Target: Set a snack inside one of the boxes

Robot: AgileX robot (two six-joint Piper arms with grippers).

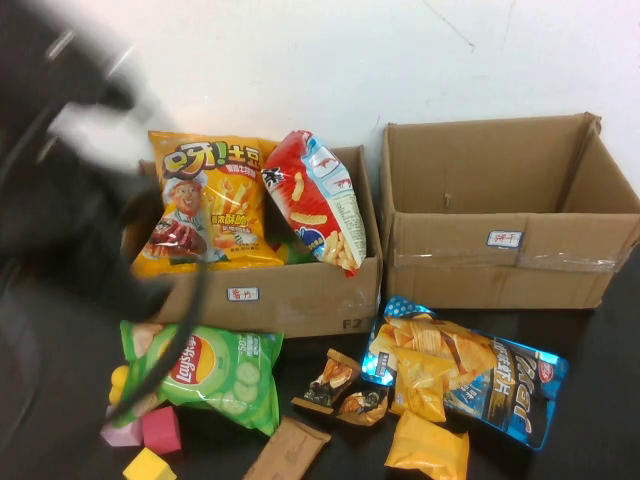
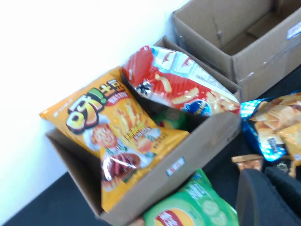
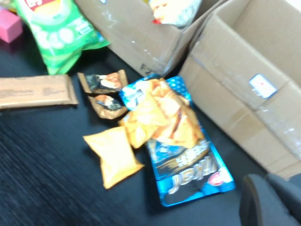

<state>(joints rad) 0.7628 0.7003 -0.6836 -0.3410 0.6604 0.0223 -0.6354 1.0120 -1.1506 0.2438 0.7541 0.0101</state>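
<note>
The left claw (image 2: 263, 195) hangs at the left end of the brown cardboard box (image 1: 300, 290), a dark blur from where I stand. Its jaws are pressed together, and I see nothing between them. Just past it, inside the box, a yellow fries bag (image 1: 205, 205) stands against the back wall, and below the claw, on the table side, lies a green Lay's bag (image 1: 215, 370).

Further right of that claw sits the snack (image 1: 315, 200), the red crinkly bag. It is already in the box, tilted, with its lower corner hanging over the front rim, so I'd say the drop is as good as made.

It looks light and puffed with air. The film is likely slick and noisy, and the sticks inside would be brittle. If it needs nudging deeper, I'd pinch the flat crimped seam at its top edge, the part farthest from the rim. Squeezing the belly could slip off or crush the contents.

Beyond it stands the wider taped box (image 1: 500, 260), well apart from the left claw.

The right claw (image 3: 268, 200) is closed too and holds nothing. A blue chips bag (image 3: 183, 155) lies just ahead of it.
</note>
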